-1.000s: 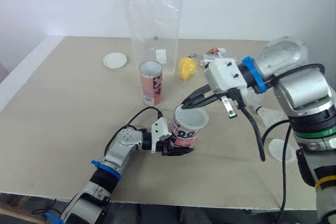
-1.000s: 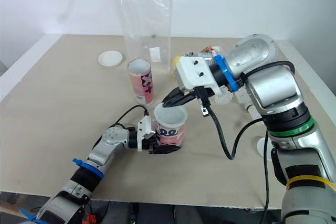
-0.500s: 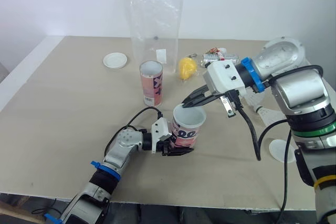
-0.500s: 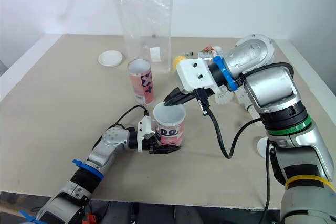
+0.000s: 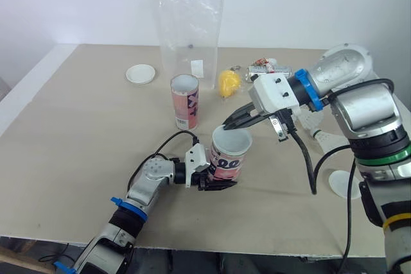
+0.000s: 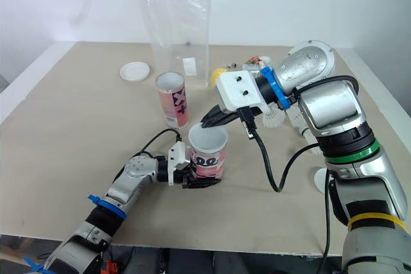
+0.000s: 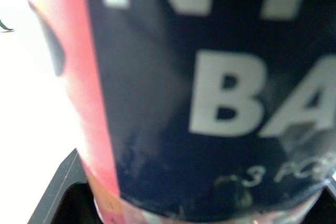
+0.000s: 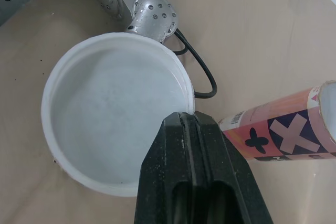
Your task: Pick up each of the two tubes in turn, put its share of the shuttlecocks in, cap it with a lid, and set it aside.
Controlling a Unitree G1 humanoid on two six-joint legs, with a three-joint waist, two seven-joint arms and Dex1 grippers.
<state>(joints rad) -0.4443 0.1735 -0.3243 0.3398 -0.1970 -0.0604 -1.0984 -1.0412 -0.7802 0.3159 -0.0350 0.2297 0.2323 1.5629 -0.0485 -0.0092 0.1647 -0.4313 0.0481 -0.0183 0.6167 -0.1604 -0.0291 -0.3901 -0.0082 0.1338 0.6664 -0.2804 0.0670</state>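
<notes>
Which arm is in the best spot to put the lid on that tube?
Right, most likely. The right gripper pinches the white lid by its rim, just above the open top of the tube. The left gripper is busy clamping the tube's lower part, so it should just hold steady.

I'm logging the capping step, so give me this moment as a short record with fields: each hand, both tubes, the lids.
left hand: shut on the near tube, low down, tube upright
right hand: shut on the rim of the white lid
white lid: over the near tube's mouth; whether it is fully seated, cannot tell
far tube: upright, open, no lid
loose lids: far lid at the back left; right lid by the right arm
</notes>
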